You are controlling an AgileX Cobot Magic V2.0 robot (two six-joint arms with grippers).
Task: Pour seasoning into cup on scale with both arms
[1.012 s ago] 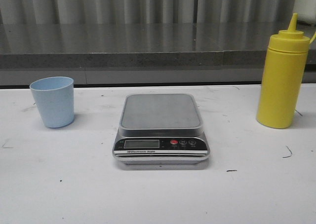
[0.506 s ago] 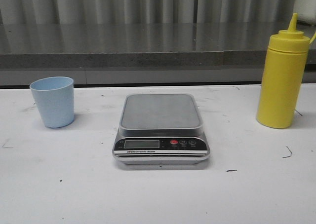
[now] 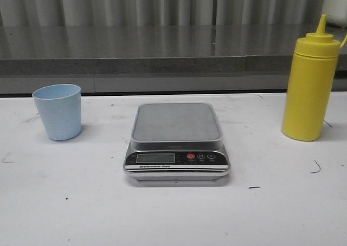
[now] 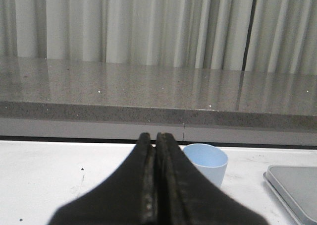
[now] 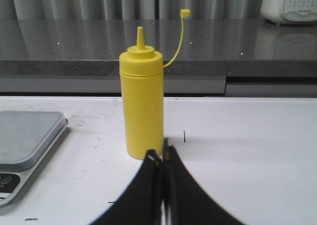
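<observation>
Because it is thin plastic, the one light blue cup (image 3: pixel 57 111) on the left of the table looks light and easy to tip, so hold it gently round its middle. One scale (image 3: pixel 177 143) sits in the middle, bare on top. One yellow squeeze bottle (image 3: pixel 310 86) stands far right; its soft sides squash, so grip its middle. The left gripper (image 4: pixel 155 141) and right gripper (image 5: pixel 161 158) are both closed tight, holding nothing.

Pale blue cup (image 3: pixel 57 111); yellow seasoning (image 3: pixel 309 88); silver-grey scale (image 3: pixel 177 143) (black panel, seemingly one red button); white table (image 3: pixel 282 213); black grippers.
</observation>
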